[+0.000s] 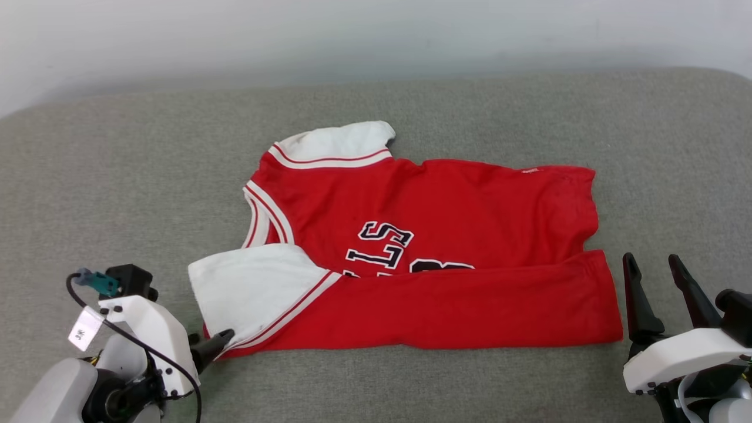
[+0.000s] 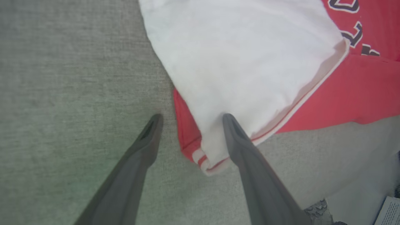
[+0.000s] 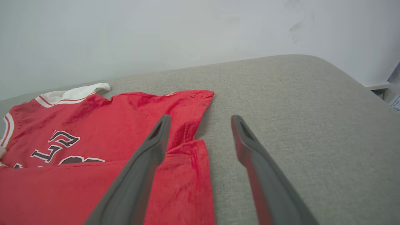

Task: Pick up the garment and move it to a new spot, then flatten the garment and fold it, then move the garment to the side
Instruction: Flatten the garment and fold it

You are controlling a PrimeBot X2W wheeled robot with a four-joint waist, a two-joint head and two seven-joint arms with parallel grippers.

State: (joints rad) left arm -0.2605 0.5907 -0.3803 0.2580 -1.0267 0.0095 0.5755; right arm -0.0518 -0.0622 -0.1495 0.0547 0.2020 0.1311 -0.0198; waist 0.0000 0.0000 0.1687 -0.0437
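Note:
The garment [image 1: 446,200], a red jersey with white sleeves and black letters, lies flat on the grey cushion, neck to the left. Its near long edge is folded up over the front and hides part of the lettering. My left gripper [image 2: 191,118] stands open at the near white sleeve [image 2: 243,56]. The sleeve's corner lies loose between the jaws, and one of the fingers [image 1: 214,345] rests at its edge. My right gripper [image 1: 652,261] is open just right of the folded hem corner [image 3: 190,175], with bare cushion between its fingers.
The grey cushion [image 1: 117,176] runs wide on both sides of the garment, with free room left, right and in front. A pale wall [image 1: 376,35] stands behind it. The cushion's rounded end [image 3: 343,81] drops off at the right, with papers [image 2: 390,209] on the floor below.

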